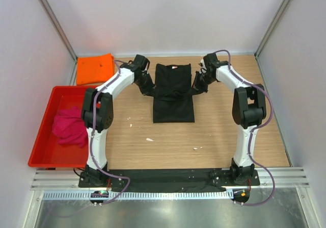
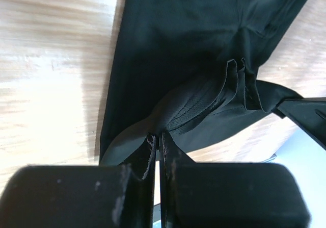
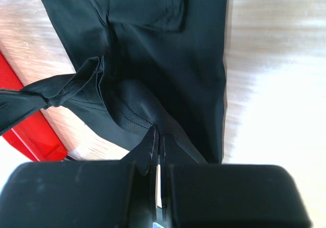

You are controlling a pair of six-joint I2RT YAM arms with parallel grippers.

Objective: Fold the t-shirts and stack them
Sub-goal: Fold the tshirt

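The left fingers (image 2: pixel 151 149) and right fingers (image 3: pixel 152 146) each clamp a side edge of the black t-shirt (image 1: pixel 173 103) between them. Its long axis runs straight back from them, neither arm nearer

Nothing legible is found in any view: no text, brand, number or sign. The black t-shirt (image 1: pixel 173 93) carries a small pale tag (image 1: pixel 174 66) at its collar, upper centre of the overhead frame. Any marking on the tag is too small to read. In both wrist views the cloth is plain black, with no readable print.
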